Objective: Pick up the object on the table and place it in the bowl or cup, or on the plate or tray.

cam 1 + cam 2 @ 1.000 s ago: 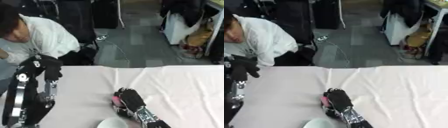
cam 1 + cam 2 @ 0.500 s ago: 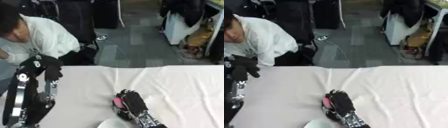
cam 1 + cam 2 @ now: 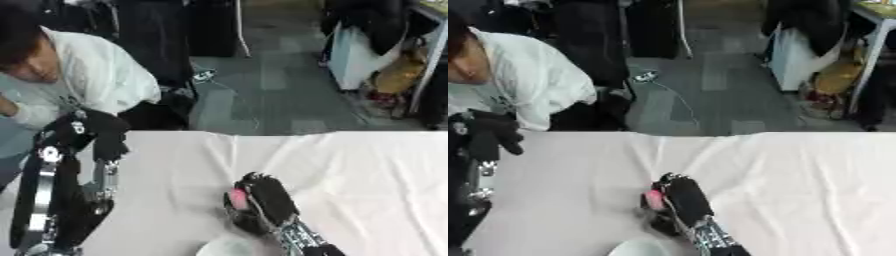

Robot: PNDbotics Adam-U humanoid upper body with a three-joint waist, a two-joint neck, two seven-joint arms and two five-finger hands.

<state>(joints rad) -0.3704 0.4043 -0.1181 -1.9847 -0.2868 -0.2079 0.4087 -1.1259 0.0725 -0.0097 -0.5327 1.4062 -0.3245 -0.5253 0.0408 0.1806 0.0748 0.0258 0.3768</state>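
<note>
Here the left hand stands raised at the table's left edge, fingers curled downward around nothing. Near the middle of the white tablecloth, the right hand curls its fingers around a small pink object. Just below it, at the bottom edge, shows the rim of a pale bowl.

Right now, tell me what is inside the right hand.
A pink object shows at the left edge of the right hand, whose dark fingers curl round it above the white cloth. Only that pink sliver shows; its shape and the rest are covered by the hand.
</note>
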